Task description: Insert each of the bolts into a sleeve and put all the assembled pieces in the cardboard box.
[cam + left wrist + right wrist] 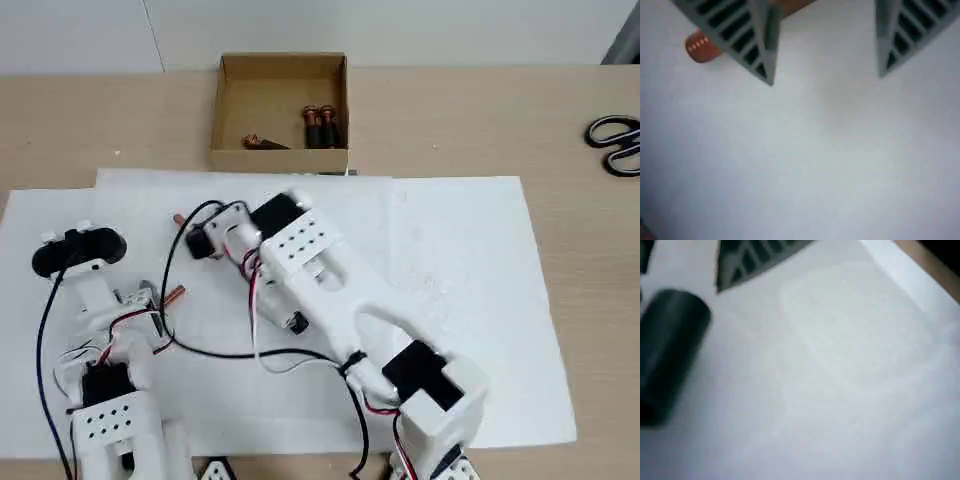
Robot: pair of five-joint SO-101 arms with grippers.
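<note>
- Left claw (825,77) is open over the paper (805,165). The bolt (700,46) lies just beside one finger (740,35), outside the gap.
- Right claw (205,240): cannot tell whether open or closed. A black sleeve (670,350) sits near it on the paper.
- Box (280,160) already holds assembled pieces (320,127).
- Judgement: the bolt is small, light, stiff and smooth, so likely to roll; grip across the shank. The sleeve is rigid and round; grip across its sides.
- High view gives the bolt-to-box layout. Left wrist view gives the bolt's offset from the finger. Right wrist view gives the sleeve close up.
</note>
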